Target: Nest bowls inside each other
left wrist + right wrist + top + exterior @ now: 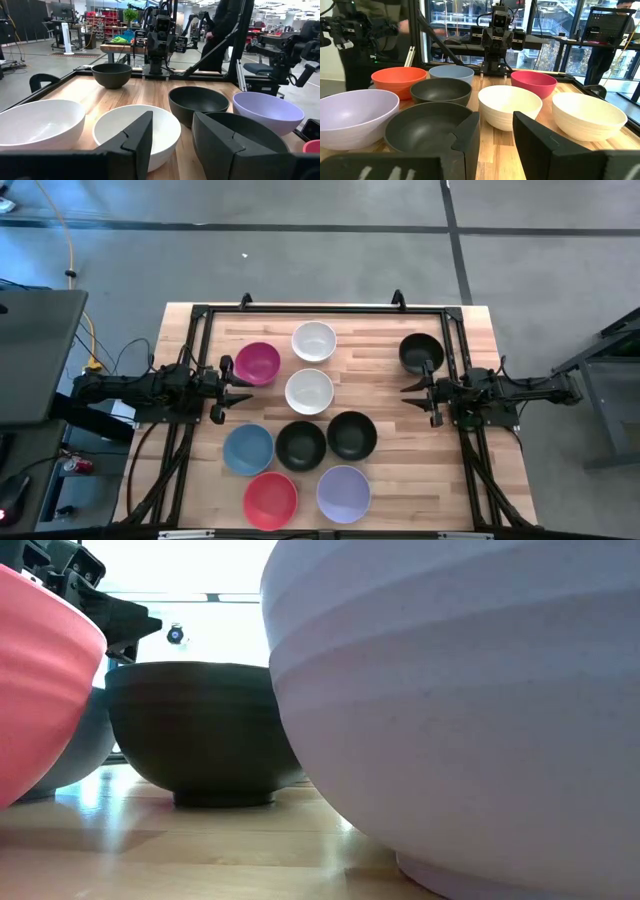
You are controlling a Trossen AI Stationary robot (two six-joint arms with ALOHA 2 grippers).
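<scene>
Nine bowls stand upright on their bases on the wooden table. In the high view these are magenta, two white, three black, blue, red and lavender. None sits inside another. My left gripper hovers open at the table's left side, beside the magenta bowl. Its wrist view shows its open fingers pointing toward a white bowl. My right gripper is open at the right side, just near of the lone black bowl, facing a black bowl.
A black metal frame runs along the table's edges. In the low view the lavender bowl, a black bowl and the red bowl stand close to the near edge. Bare wood lies at the near right. People and benches stand beyond the table.
</scene>
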